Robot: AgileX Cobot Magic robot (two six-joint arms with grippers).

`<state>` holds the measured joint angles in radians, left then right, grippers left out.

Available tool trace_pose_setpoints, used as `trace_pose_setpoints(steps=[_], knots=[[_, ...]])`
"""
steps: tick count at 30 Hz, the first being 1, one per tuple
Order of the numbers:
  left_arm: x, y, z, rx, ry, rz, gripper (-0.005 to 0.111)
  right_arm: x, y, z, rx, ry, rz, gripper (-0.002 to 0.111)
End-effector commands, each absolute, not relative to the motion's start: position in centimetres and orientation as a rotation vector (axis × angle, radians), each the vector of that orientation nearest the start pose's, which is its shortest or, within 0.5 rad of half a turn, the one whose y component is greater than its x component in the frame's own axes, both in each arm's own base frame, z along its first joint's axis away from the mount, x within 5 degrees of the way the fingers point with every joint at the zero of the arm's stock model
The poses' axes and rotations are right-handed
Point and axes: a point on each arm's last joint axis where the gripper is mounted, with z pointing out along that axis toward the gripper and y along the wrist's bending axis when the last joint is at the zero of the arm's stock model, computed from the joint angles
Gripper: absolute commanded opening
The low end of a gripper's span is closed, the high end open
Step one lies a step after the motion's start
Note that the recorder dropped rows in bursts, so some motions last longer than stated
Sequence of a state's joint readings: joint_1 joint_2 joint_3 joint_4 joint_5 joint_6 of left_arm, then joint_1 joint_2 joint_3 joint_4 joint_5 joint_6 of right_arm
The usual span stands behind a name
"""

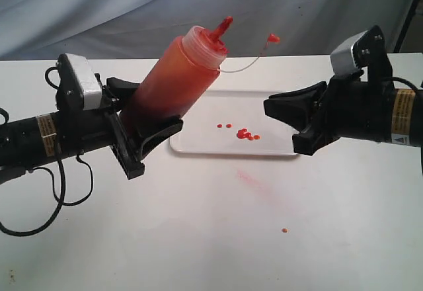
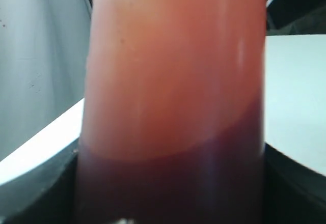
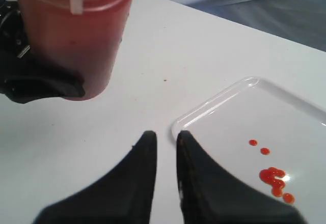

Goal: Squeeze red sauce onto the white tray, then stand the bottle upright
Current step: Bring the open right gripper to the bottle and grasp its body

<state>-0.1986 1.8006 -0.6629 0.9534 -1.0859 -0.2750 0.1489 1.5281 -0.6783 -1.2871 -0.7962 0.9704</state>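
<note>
Red-tinted bottle (image 1: 175,73) leans, clamped in the jaws of your left gripper (image 1: 149,109); right gripper (image 3: 165,138) barely parted, empty. Level the base before releasing.

I see a white table (image 1: 211,251) spreading under the left gripper (image 1: 153,106) and the right gripper (image 1: 281,120), matte and evenly lit, with only soft shadows. Beyond both, past the table's far edge, a pale blue-grey cloth backdrop (image 1: 99,6) hangs in loose folds. Behind the right gripper, a dark stand leg (image 1: 408,13) slants across that cloth.
</note>
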Motion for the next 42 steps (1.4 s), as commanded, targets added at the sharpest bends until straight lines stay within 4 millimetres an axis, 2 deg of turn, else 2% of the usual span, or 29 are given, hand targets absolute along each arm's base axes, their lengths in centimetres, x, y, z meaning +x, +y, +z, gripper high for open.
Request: trace_pose_setpoints(steps=[1,6,8,17,24,28,32,36,39,42], knots=[[27.9,-12.5,18.0,0.879,1.396,-0.755,0.000,26.5,10.8,21.6,-0.821,1.793,0.824,0.042],[26.9,-12.3,17.1,0.859,1.451,-0.780,0.000,26.0,11.3,22.2,-0.845,1.714,0.919,0.099],[26.7,-12.3,16.9,0.866,1.457,-0.785,0.000,26.0,11.5,22.3,-0.833,1.693,0.954,0.105],[26.0,-12.7,16.6,0.926,1.469,-0.854,0.000,25.7,13.9,20.8,-0.915,1.688,0.967,0.105],[25.3,-14.1,16.7,0.972,1.445,-0.888,0.000,26.9,15.7,19.7,-0.737,1.671,0.965,0.105],[25.0,-14.7,16.7,0.993,1.424,-0.885,0.000,26.9,17.1,18.7,-0.763,1.619,0.952,0.105],[25.0,-14.7,16.7,0.994,1.425,-0.887,0.000,26.1,18.4,19.2,-0.814,1.453,1.015,0.105],[25.0,-14.8,16.7,0.996,1.430,-0.898,0.000,26.0,19.0,19.4,-0.776,1.444,1.005,0.104],[24.8,-14.9,16.6,1.009,1.434,-0.917,0.000,25.7,19.4,19.4,-0.789,1.440,1.015,0.095],[24.7,-14.9,16.6,1.005,1.442,-0.929,0.000,25.4,19.8,19.4,-0.802,1.435,1.027,0.074]])
